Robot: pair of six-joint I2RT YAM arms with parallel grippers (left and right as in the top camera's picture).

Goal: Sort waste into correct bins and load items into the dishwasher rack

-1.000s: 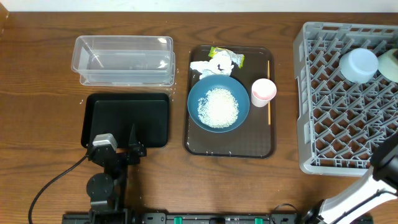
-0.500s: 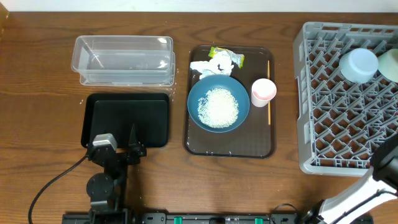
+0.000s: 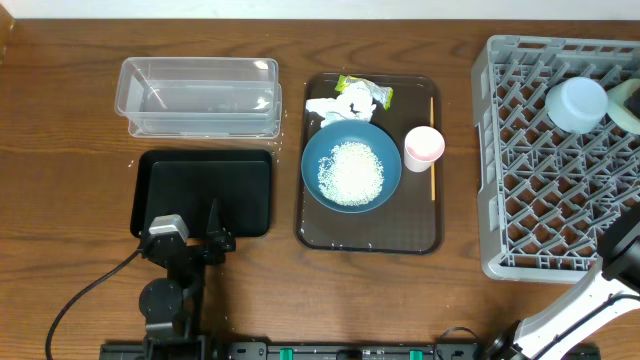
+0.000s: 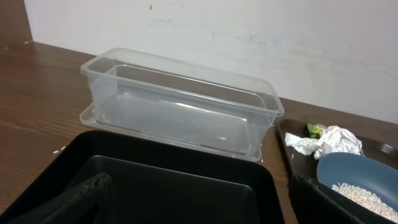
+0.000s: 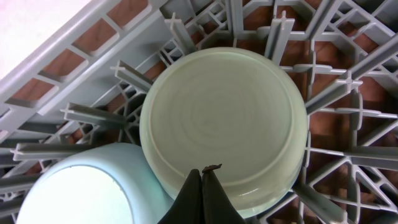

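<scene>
The grey dishwasher rack (image 3: 560, 190) stands at the right. A light-blue bowl (image 3: 577, 104) and a mint-green bowl (image 3: 630, 105) sit upside down in it. The right wrist view shows my right gripper (image 5: 202, 179) shut and empty just above the mint-green bowl (image 5: 224, 124), next to the light-blue bowl (image 5: 81, 186). A deep-blue dish (image 3: 350, 190) holds rice (image 3: 350, 170). Behind it lie white tissue (image 3: 340, 105) and a yellow-green wrapper (image 3: 365, 90). A pink cup (image 3: 423, 146) and a wooden stick (image 3: 432, 150) are beside it. My left gripper (image 4: 199, 208) is open over the black tray (image 3: 205, 190), facing the clear tub (image 3: 198, 95).
The dish, cup, stick, tissue and wrapper all rest on a dark brown serving tray (image 3: 370, 235) at the middle. The rack reaches the table's right edge. The right arm (image 3: 600, 290) rises at the lower right corner.
The right arm has shifted slightly at the right edge of the overhead view. Nothing else has moved.
</scene>
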